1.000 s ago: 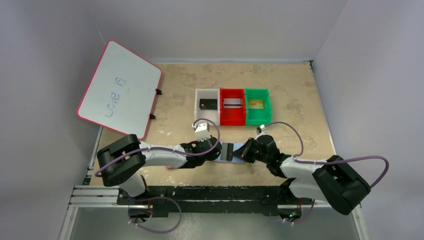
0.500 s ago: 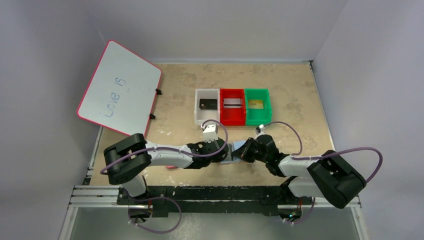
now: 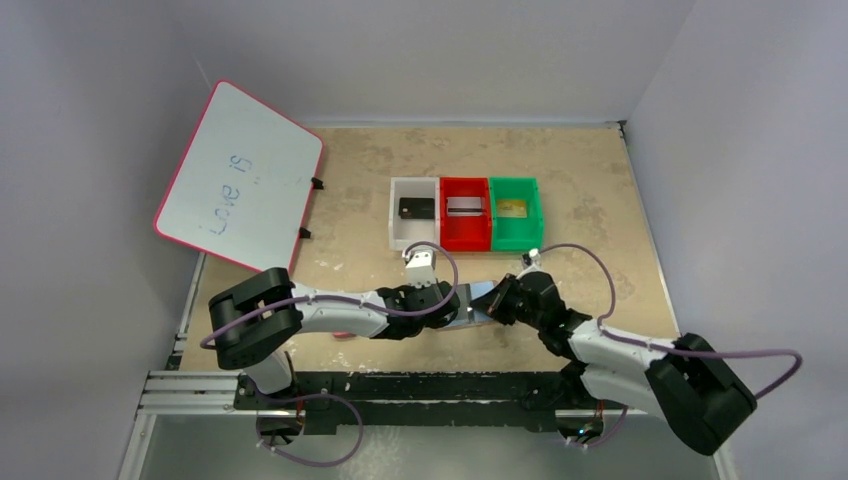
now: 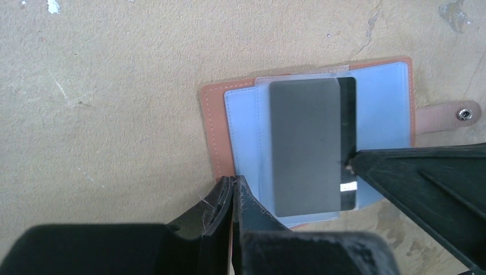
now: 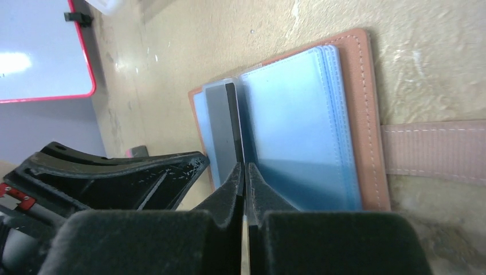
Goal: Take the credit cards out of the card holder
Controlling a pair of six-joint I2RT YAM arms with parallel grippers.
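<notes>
Just moved in, the left claw (image 4: 232,192) pinches the edge of the open card holder (image 4: 210,126) on the surface (image 4: 114,86); the right claw (image 5: 245,172) clamps the sleeved grey credit card (image 4: 304,143), apparently poised to pull

Left arm (image 3: 330,312) and right arm (image 3: 612,346) stretch low to the card holder (image 4: 385,114). The left gripper (image 4: 233,182) pinches its edge; the right gripper's (image 5: 245,169) 2 fingers (image 5: 228,197) clamp a credit card (image 4: 304,143).
</notes>
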